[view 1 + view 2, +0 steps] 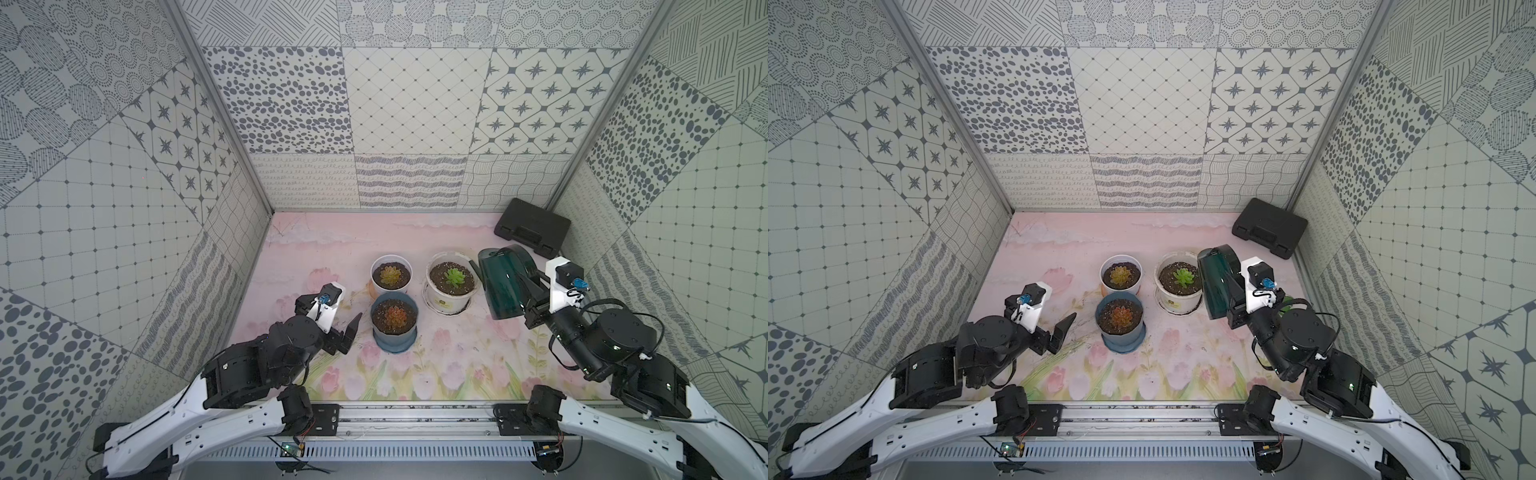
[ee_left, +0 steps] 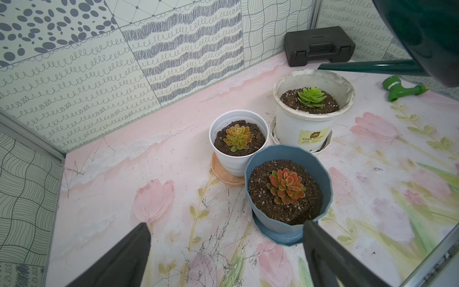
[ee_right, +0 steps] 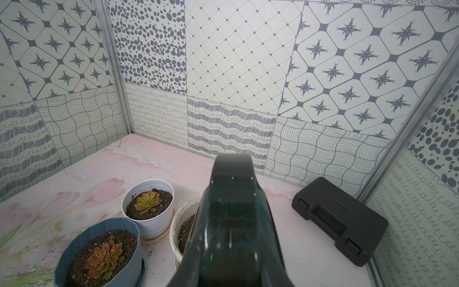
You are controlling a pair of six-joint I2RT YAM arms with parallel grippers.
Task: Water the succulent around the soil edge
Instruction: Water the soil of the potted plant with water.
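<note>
While the right gripper is clamped on the watering can, lifted just beside the large white pot, the spout reaches that pot's rim — long axis near level, aimed across the soil of the green succulent; the left gripper, spread and empty, lies farther off.

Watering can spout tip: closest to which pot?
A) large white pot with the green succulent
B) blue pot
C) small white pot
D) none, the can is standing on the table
A: the watering can is held up off the table, and its spout ends right by the rim of the large white pot.
</note>
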